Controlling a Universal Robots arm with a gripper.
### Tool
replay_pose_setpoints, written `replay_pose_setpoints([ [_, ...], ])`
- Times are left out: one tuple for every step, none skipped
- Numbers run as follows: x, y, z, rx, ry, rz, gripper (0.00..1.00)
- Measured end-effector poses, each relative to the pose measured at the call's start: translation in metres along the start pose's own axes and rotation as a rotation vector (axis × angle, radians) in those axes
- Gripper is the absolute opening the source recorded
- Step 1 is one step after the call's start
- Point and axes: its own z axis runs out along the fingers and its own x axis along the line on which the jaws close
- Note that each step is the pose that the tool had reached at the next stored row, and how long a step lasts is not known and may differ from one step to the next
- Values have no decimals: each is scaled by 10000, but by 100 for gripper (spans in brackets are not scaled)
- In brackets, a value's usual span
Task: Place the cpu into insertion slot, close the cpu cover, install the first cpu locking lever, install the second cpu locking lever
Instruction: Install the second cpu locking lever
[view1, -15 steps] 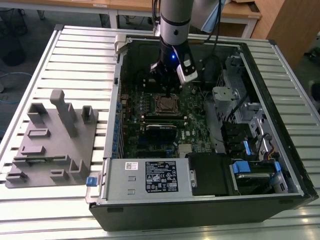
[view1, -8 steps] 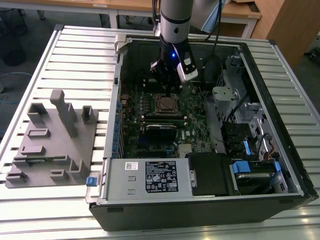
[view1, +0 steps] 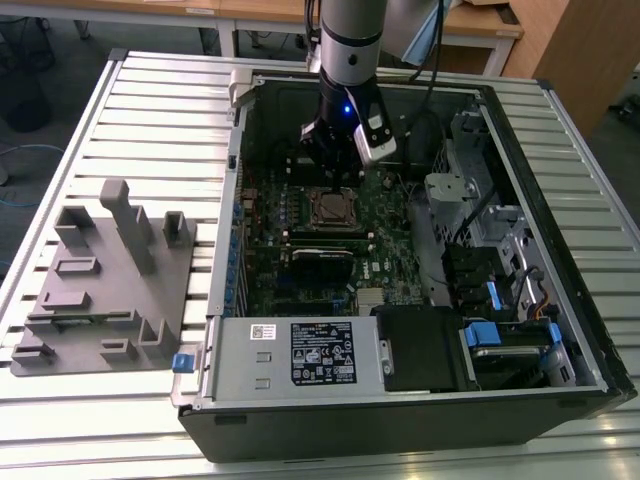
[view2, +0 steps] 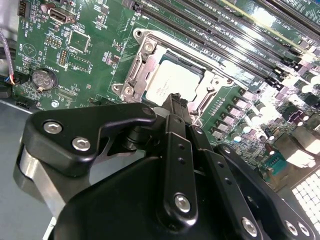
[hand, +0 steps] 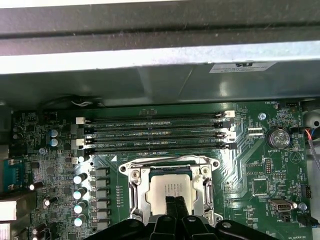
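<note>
The cpu (view1: 331, 208) lies flat in its socket on the green motherboard, its dull silver top showing in both wrist views (view2: 172, 82) (hand: 169, 191). The cpu cover (view2: 142, 52) (hand: 170, 167), a silvery frame, lies down around it with the chip showing through its window. My gripper (view1: 337, 186) hangs straight over the socket. Its two black fingertips (view2: 175, 101) (hand: 175, 204) are pressed together, shut on nothing, just above the chip's edge. I cannot tell whether they touch it. How the locking levers stand is unclear.
The open computer case (view1: 560, 360) lies on a slatted metal table (view1: 150, 120). Memory slots (hand: 155, 132) run beside the socket. A silver power-supply box (view1: 300, 352) and a drive cage (view1: 500, 330) fill the case's near end. A grey fixture block (view1: 100, 280) stands at the exterior view's left.
</note>
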Motion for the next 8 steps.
replay_pose_setpoints([
  [0, -2, -1, 2, 2, -1, 10],
  [-1, -6, -2, 3, 2, -2, 10],
  [-1, -12, -1, 2, 2, -2, 10],
  [-1, -19, -1, 2, 1, 0, 10],
  [-2, -29, -2, 1, 1, 0, 10],
  [-3, -39, -2, 1, 1, -1, 10],
  [-3, -49, -2, 0, 0, 0, 10],
  [-4, -61, -3, 1, 0, 0, 10],
])
